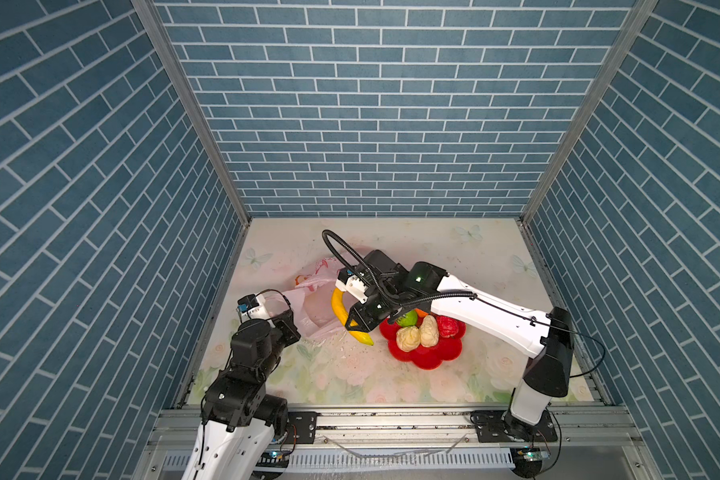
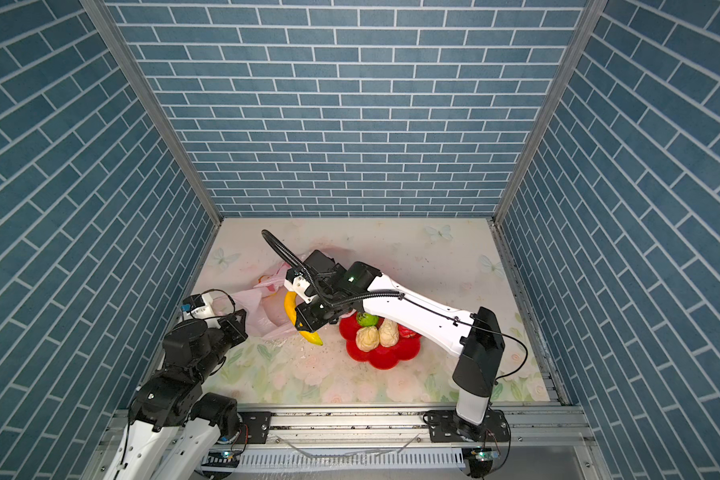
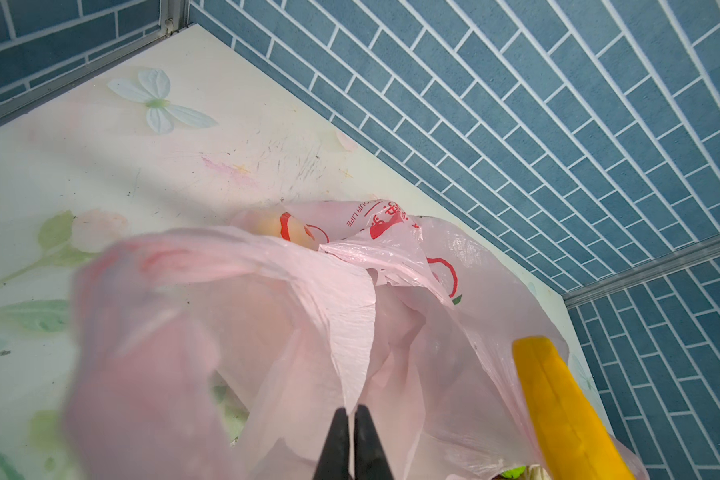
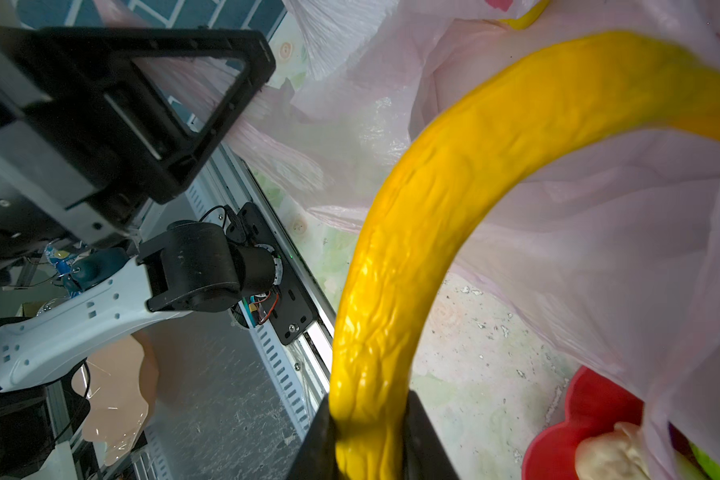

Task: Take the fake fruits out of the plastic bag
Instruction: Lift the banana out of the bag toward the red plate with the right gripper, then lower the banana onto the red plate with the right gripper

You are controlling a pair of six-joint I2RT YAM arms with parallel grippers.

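Two arms meet over the floral table (image 1: pixel 350 374). In both top views the right gripper (image 1: pixel 351 323) is clamped on the yellow banana (image 1: pixel 338 308). The banana curves just beside the red bowl (image 1: pixel 427 360), at the bowl's nine o'clock. The plastic bag (image 1: pixel 310 297) lies crumpled at the bowl's ten o'clock, and the left gripper (image 1: pixel 284 308) pinches the bag's nine o'clock edge. Inside the bowl sit two cream bumpy fruits (image 1: pixel 408 338), with a green fruit (image 1: pixel 407 319) at twelve o'clock and a red fruit (image 1: pixel 447 326) at two o'clock.

In the left wrist view the black fingertips (image 3: pixel 336 440) are pressed together on a fold of the bag (image 3: pixel 292 316). A yellowish fruit (image 3: pixel 273 226) shows through the printed film deeper in the bag, and the banana (image 3: pixel 566 415) stands close alongside.

In the right wrist view the jaws of the right gripper (image 4: pixel 368 415) are closed on one end of the banana (image 4: pixel 454 187), which arcs in front of the bag (image 4: pixel 599 249). The bowl's rim (image 4: pixel 558 440) lies near, and the left gripper (image 4: pixel 225 116) holds taut film.
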